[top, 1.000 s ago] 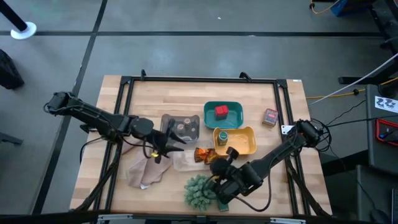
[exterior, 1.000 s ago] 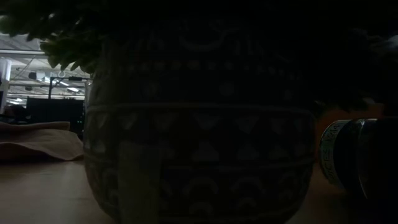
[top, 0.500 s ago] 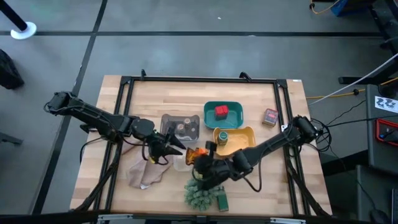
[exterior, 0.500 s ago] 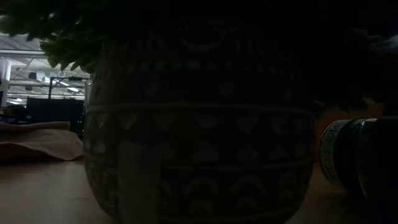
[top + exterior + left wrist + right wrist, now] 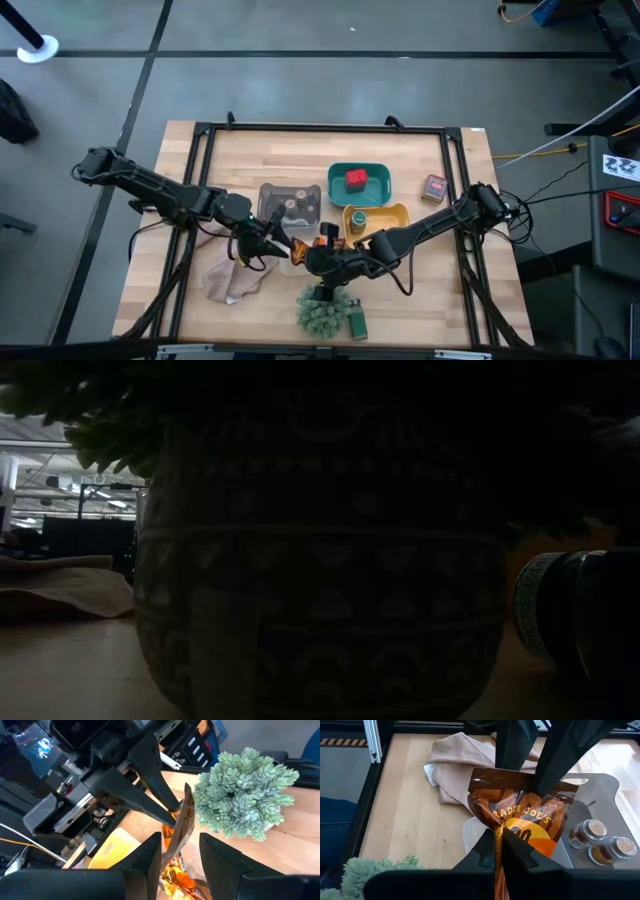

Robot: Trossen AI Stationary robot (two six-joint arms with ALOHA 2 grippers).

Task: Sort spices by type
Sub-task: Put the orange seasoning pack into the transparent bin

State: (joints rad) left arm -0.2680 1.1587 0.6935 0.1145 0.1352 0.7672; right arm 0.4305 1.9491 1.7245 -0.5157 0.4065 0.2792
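High view looks straight down on the whole table (image 5: 250,150); low view sits at tabletop height, pressed close against a dark patterned pot (image 5: 320,560). Both wrist views look close at the same orange sachet (image 5: 530,820), from opposite sides

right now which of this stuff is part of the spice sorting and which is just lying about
Part of the job: orange sachet; red tub in the teal tray; second red tub loose on the table; green jar in the yellow tray; second green jar beside the plant; two brown-topped jars in the grey tray.
Just lying about: plant, beige cloth.
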